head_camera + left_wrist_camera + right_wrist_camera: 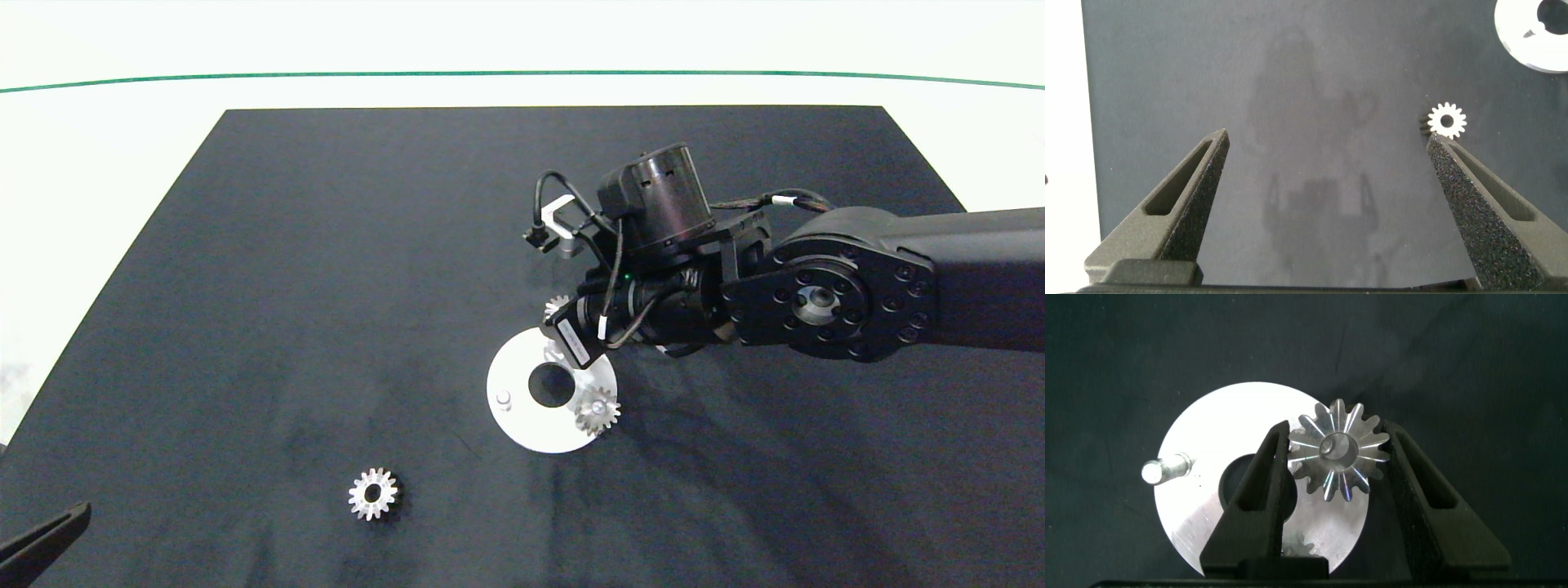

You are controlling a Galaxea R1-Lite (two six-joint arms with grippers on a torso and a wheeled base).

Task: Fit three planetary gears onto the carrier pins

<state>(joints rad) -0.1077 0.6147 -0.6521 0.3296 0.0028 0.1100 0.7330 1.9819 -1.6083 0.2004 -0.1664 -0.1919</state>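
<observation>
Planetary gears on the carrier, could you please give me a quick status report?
Right hand shut on second gear, above carrier disc. One gear seated on its pin; one pin bare. Third gear loose on mat. Left hand open, parked at table's near-left corner.

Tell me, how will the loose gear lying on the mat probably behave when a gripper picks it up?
The loose gear looks like solid metal, so probably stiff and heavy for its size. Lying flat on the black mat, it seems unlikely to roll. Its shiny pointed teeth may slip between fingers.

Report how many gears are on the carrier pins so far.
Done: one gear sits on a pin of the carrier disc. In hand: the right gripper holds a second gear over the disc. Left: the third gear lies on the mat; one pin stands bare. The left gripper idles, open.
</observation>
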